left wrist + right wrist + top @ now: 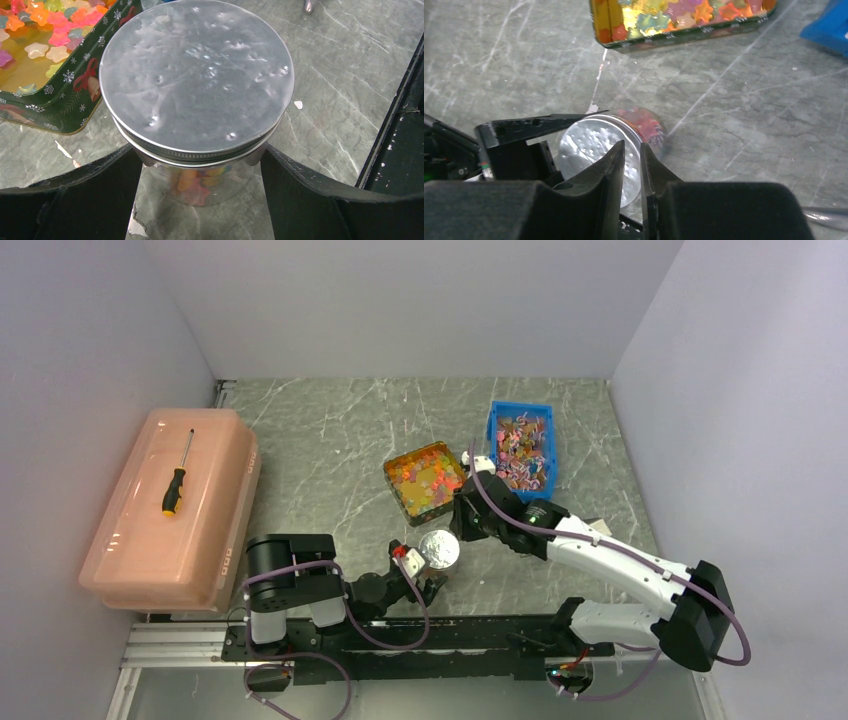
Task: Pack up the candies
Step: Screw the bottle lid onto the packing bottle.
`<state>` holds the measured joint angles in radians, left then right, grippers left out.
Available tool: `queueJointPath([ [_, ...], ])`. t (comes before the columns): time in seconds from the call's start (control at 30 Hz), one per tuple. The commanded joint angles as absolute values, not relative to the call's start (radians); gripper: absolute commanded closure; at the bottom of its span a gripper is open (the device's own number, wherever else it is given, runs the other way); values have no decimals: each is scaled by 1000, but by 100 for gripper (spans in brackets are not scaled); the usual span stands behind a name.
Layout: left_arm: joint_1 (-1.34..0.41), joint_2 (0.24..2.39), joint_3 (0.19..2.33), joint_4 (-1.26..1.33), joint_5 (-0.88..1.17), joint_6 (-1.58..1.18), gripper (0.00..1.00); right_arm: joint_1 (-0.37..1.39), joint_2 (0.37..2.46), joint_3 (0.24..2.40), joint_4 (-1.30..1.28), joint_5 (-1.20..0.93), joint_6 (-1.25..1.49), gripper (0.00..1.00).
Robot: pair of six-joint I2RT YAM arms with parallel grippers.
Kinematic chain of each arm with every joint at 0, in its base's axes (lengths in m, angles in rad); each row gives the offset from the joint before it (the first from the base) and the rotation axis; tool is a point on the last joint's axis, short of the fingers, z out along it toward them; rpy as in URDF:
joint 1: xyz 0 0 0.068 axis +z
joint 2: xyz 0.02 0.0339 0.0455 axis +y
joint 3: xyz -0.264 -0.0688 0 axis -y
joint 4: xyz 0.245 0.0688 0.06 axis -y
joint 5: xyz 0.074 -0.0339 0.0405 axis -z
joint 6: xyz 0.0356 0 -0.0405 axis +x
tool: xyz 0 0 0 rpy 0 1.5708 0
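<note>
Inside jar: candies, orange, red and yellow, visible through the glass below the lid; fill level cannot be read.
Jar: upright on the tabletop, just in front of the tin, not touching it.
Lid: metal, dented, seated on the jar mouth; whether it is fully threaded cannot be told.
Left gripper: clamped on the jar, one finger on each side of the glass just under the lid rim.
Right gripper: poised above the lid edge, fingers drawn almost together with a thin slit between them, nothing held.
Step, as judged: jar filled and capped; lid tightening or release comes next.
Handling, candies: tiny, glossy and light; likely to roll and scatter, so move them only in a container.
Handling, jar: rigid, breakable, smooth-walled, moderately heavy when loaded; a light grip may let it slip or rotate.
Hold point: glass wall below the lid band for the jar; opposite edges of the rim for the lid.
Tin: open, green printed wall, more candies loose inside.
Bin: blue, beyond and to the right of the tin, holding mixed small pieces of unclear kind.
Box: pink, lidded, far left, a screwdriver lying on top.
</note>
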<state>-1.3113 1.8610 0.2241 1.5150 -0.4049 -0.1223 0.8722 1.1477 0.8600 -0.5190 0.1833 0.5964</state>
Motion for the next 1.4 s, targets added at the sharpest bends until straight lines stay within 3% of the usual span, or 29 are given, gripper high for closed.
queueJointPath([
  [0.0, -1307, 1870, 218, 1664, -388, -153, 25, 871, 1156, 919, -459, 117, 579, 83],
  [0.37, -1307, 1867, 212, 1663, -395, -155, 24, 871, 1267, 850, -373, 65, 610, 94],
  [0.87, -1307, 1871, 213, 1663, -396, -156, 24, 873, 1190, 934, -451, 85, 595, 96],
  [1.37, -1307, 1881, 217, 1663, -395, -163, 24, 874, 1188, 741, -393, 45, 677, 96],
])
